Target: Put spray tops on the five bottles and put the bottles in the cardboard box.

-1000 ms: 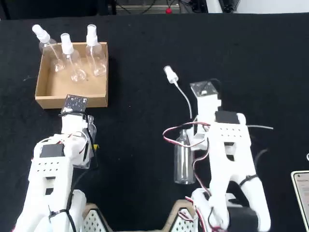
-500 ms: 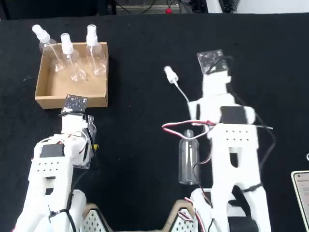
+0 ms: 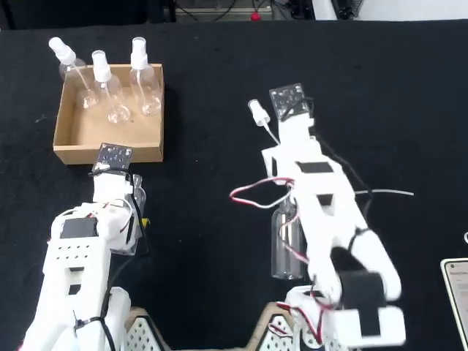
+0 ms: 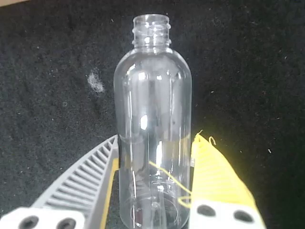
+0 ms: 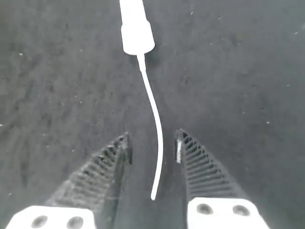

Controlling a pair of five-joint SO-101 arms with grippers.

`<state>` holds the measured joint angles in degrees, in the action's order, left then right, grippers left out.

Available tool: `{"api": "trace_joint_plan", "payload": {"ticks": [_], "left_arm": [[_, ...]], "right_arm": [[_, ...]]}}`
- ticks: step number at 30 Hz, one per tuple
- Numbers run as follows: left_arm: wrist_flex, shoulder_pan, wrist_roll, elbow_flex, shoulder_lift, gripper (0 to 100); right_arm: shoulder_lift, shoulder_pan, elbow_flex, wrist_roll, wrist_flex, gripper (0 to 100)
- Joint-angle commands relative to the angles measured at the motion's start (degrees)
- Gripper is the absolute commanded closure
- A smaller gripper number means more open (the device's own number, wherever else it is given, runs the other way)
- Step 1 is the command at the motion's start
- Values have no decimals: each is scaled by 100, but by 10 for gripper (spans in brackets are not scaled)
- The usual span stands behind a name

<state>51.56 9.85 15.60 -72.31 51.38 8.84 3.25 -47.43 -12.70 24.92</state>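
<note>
Spray top tube [image 5: 157, 119], between parted right fingers [image 5: 107, 167]

A: The bottle [image 4: 152, 119] is seen as clear, glossy plastic, with highlights caught along its wall.
B: And the table cover [image 4: 47, 71] is shown as black matt cloth, faintly fuzzy. The spray top [image 5: 137, 28] is smooth white plastic, and the box [image 3: 80, 154] is plain matt cardboard.

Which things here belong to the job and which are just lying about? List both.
Job: cardboard box; three capped bottles in it; held bottle, uncapped, in the left gripper; second uncapped bottle beside the right arm; spray top, its tube inside the open right gripper.

Lying about: flat white-edged object at the high view's right edge; cables behind the table.
</note>
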Motion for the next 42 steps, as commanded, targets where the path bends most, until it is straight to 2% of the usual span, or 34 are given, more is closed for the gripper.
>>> {"api": "trace_joint_plan", "payload": {"ticks": [1,5,9,13,18,27,30,37,42], "left_arm": [[-88,57,-18,40,114,794],[-88,57,-18,40,114,794],[-88,57,-18,40,114,794],[-88,57,-18,40,114,794],[-88,57,-18,40,114,794],[-97,57,-18,40,114,794],[-97,57,-18,40,114,794],[-88,57,-18,40,114,794],[-88,66,18,40,114,794]], "right_arm": [[-400,70,549,0,-167,847],[-796,35,796,0,-167,870],[-1051,-114,1024,-9,-167,992],[-1042,-378,1051,-9,-149,987],[-268,-334,1077,-18,932,988],[2308,818,989,-26,2901,988],[2888,1240,567,-26,3253,988],[3626,1688,-927,-677,3077,988],[3987,2075,-1226,-747,2778,988]]}}
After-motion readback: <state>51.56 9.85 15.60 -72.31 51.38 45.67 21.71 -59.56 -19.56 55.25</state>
